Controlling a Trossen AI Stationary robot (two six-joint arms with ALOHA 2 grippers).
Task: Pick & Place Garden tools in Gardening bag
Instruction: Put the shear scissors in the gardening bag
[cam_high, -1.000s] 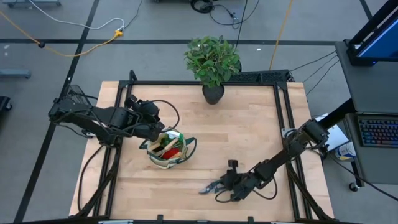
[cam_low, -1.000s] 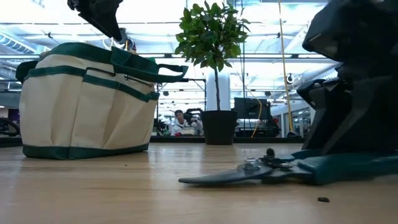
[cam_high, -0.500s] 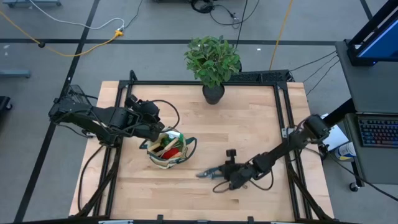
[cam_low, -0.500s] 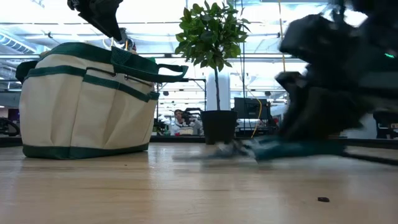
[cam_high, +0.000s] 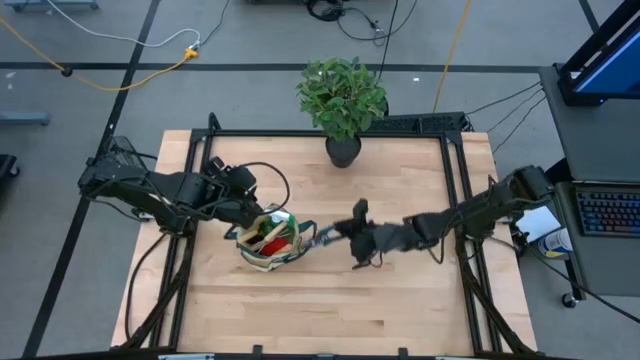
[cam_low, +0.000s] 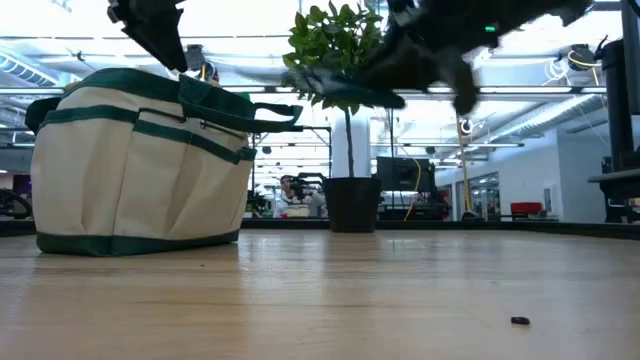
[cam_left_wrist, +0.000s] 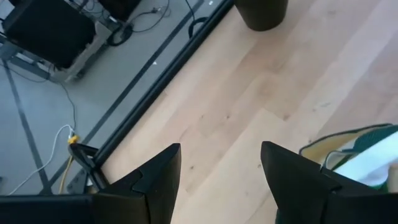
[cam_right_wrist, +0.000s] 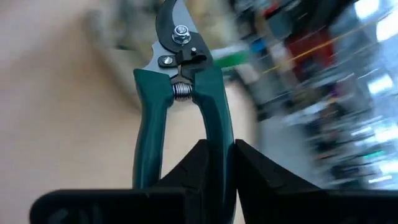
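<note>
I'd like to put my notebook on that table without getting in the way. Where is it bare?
Bare wood runs along the near edge of the table and between the plant pot and the right rail. It is crowded mid-table: the right tool carries pruners beside the bag, with the left tool over it.

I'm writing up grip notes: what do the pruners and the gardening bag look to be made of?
Pruners: bare metal blades with bolt and spring; smooth dark green handles, probably plastic-coated. Gardening bag: soft beige woven fabric, likely canvas, with dark green trim and straps.
</note>
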